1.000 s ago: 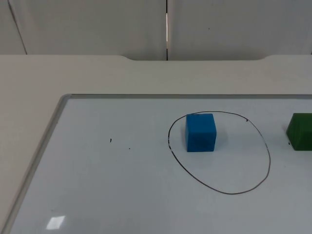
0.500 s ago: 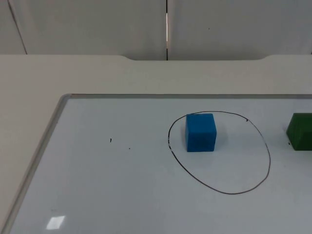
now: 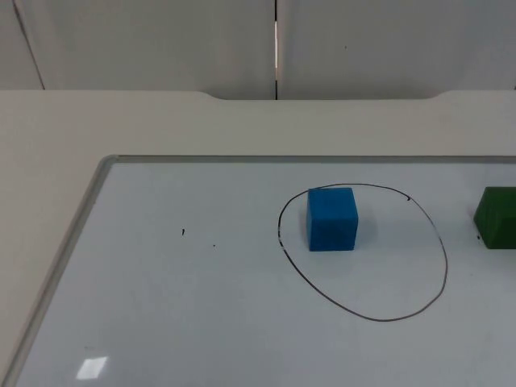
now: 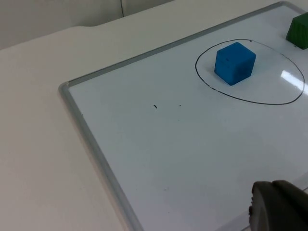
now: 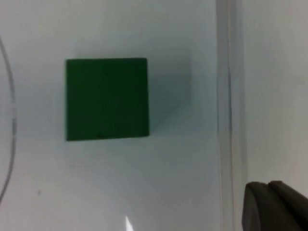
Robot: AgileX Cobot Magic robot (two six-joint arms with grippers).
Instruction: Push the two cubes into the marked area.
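The small blue cube sits inside the hand-drawn black oval outline on the white board, near its far-left edge. The green cube rests outside, just right of the line. Nothing has shifted over the last second, so one cube remains to push. The right gripper hangs above the green cube, the left gripper waits over the board's near side; both are closed.
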